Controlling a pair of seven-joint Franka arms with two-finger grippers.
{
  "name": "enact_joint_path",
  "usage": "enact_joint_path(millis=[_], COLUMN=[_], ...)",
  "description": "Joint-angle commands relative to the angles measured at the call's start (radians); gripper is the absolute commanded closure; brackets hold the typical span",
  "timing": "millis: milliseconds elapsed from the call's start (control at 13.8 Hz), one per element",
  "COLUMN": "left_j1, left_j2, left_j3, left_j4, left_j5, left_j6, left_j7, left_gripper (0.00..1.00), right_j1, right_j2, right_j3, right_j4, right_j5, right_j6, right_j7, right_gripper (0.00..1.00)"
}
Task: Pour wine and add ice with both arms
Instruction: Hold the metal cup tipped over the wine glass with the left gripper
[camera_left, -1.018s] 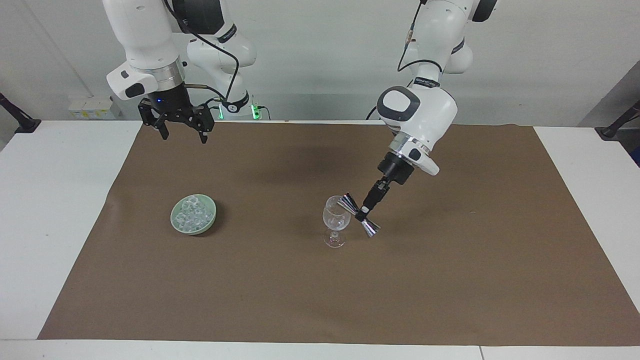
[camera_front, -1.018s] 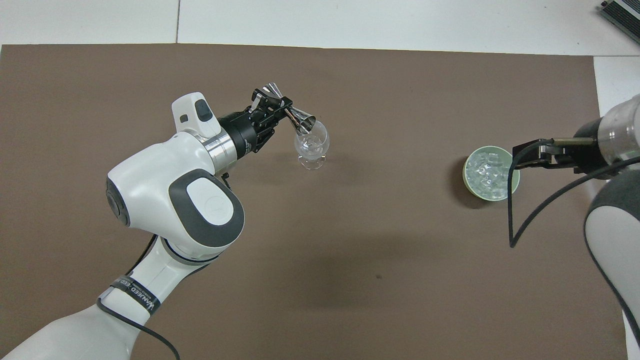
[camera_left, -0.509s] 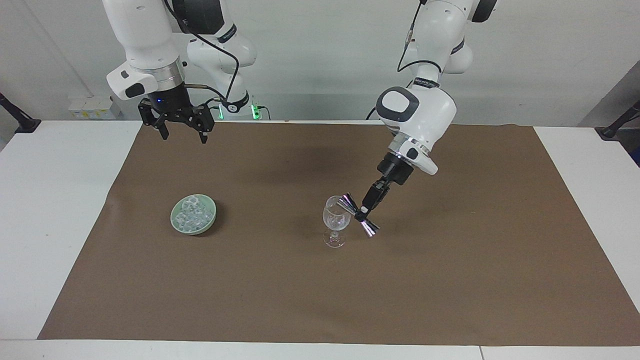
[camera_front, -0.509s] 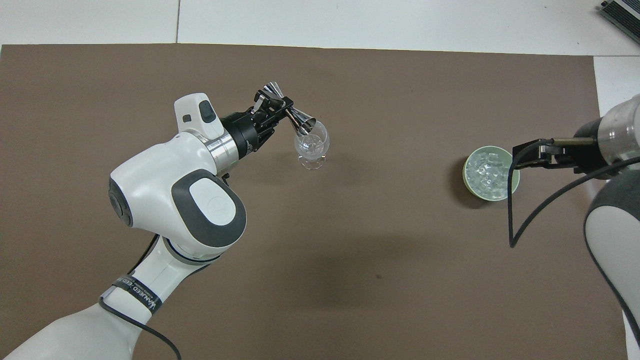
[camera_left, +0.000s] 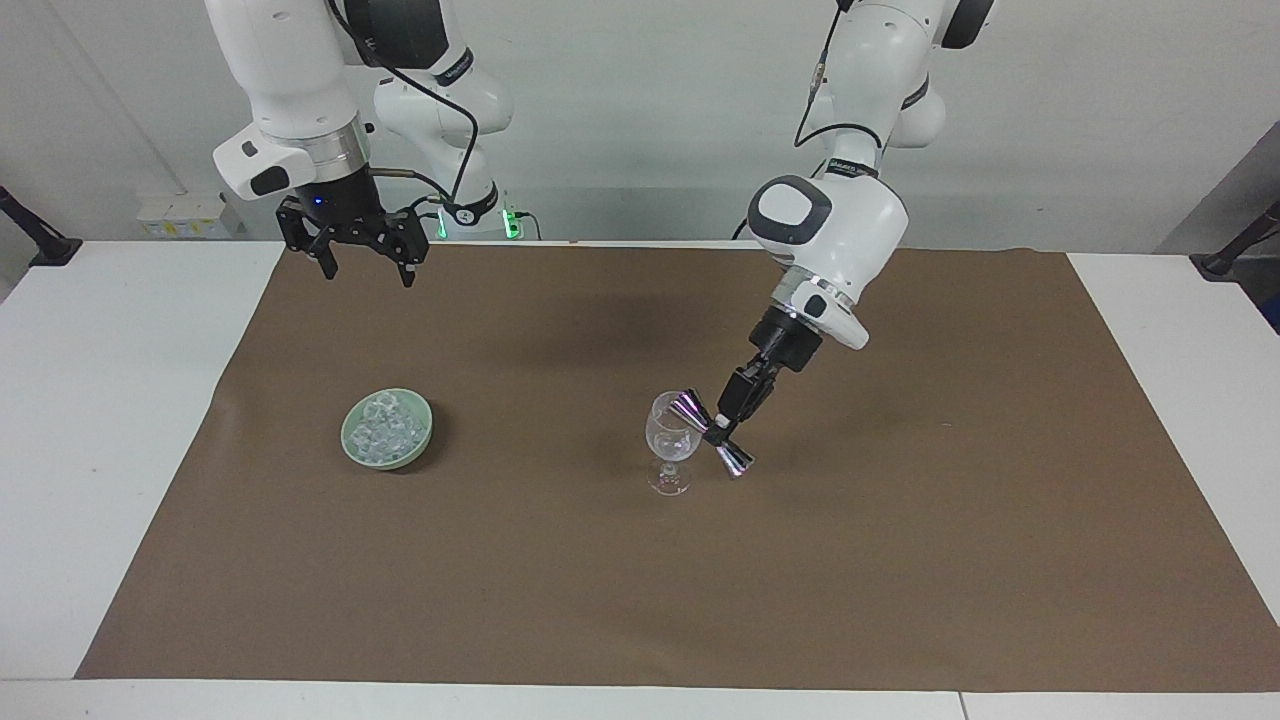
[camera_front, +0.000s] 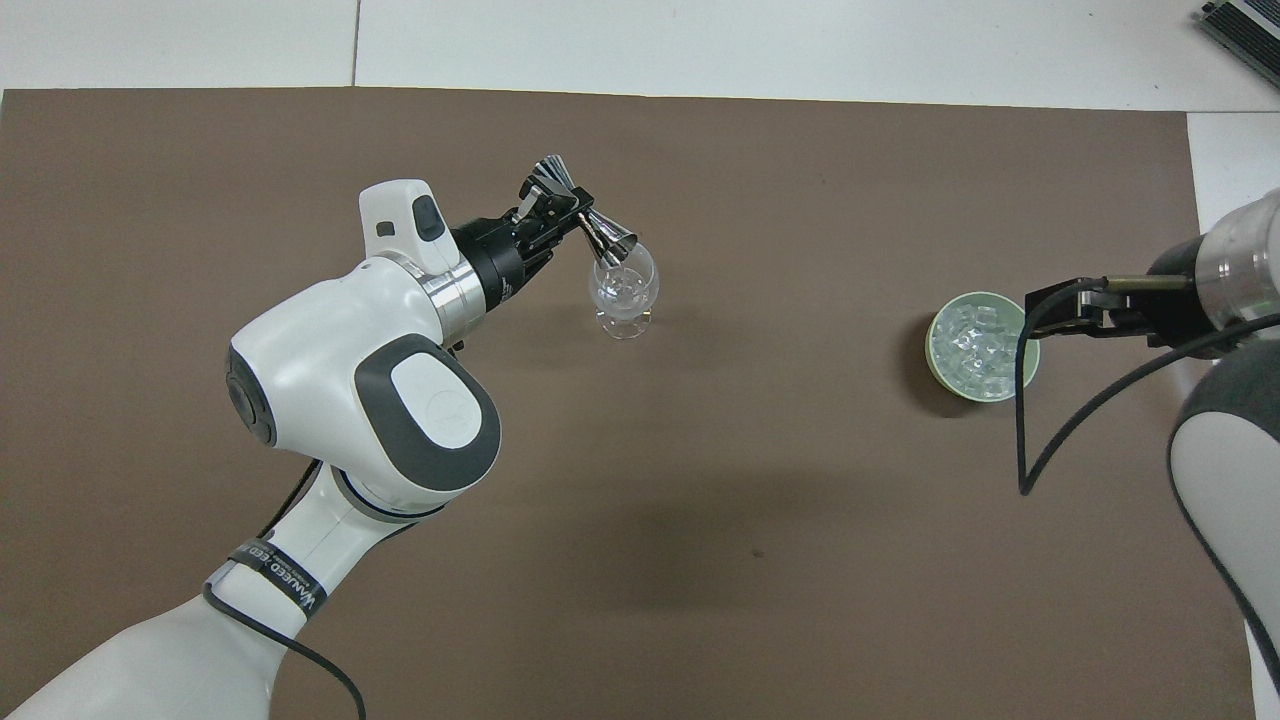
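My left gripper (camera_left: 719, 431) (camera_front: 572, 212) is shut on the waist of a shiny metal jigger (camera_left: 733, 459) (camera_front: 608, 240), which is tipped with one end over the rim of the clear stemmed wine glass (camera_left: 670, 446) (camera_front: 623, 292). No wine shows in the glass or the jigger. The ice (camera_left: 385, 427) (camera_front: 975, 345) lies heaped in a pale green bowl (camera_left: 353, 450) (camera_front: 936, 368) toward the right arm's end of the mat. My right gripper (camera_left: 365, 267) hangs open high above the mat near the bowl, with nothing between its fingers.
A brown mat (camera_left: 700, 600) (camera_front: 750, 560) covers most of the white table (camera_left: 90, 420). The left arm's big white elbow (camera_front: 360, 390) leans over the mat beside the glass. A black cable (camera_front: 1040, 440) loops from the right arm by the bowl.
The left arm has shifted slightly, keeping the jigger over the glass rim. The right arm has not moved.
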Motion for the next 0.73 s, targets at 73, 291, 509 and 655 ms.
enact_joint_path(millis=[73,291,509,655], left_j1=[-0.03,-0.035,-0.035,-0.035], left_j2=[0.017,0.017,0.019,0.019], left_j3=[0.014,0.016,0.016,0.016], left_j4=[0.025,0.027,0.027,0.027], left_j5=[0.017,0.022,0.037,0.042], left_j6=[0.027,0.028,0.027,0.027], left_j7=[0.05,0.053,0.082,0.1], left_gripper=[1.0,1.0,1.0,1.0], right_j1=[0.0,0.0,0.0,0.0], right_j2=[-0.023,-0.023,-0.023,-0.023], right_j3=[-0.005,-0.005,-0.004,-0.005], right_j4=[-0.027,-0.027,-0.027,-0.027], right_j5=[0.013,0.013,0.013,0.013], right_j6=[0.006,0.006,0.006,0.006], right_j7=[-0.019,-0.019,-0.019,-0.019], right_gripper=[0.0,0.0,0.0,0.0])
